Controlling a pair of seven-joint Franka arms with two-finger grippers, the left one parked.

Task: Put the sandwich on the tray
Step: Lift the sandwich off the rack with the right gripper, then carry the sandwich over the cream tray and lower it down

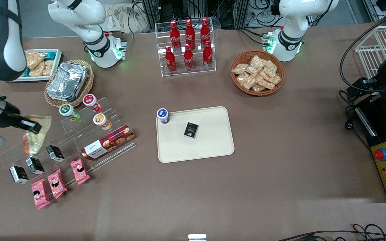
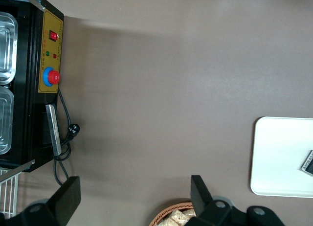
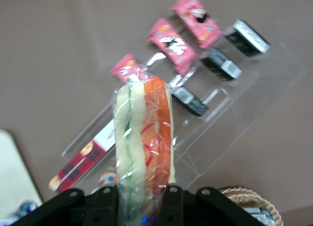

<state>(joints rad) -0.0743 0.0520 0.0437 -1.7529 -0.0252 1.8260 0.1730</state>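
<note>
My gripper (image 3: 142,199) is clamped on the wrapped sandwich (image 3: 143,138), held in the air above the clear acrylic display stand (image 1: 62,140) at the working arm's end of the table. It looks light, soft and crushable, with slick film. Grip sits at one edge; wedge hangs free. Tray (image 1: 213,147) lies well apart.

Even overhead light, blurred wrist close-up.
</note>
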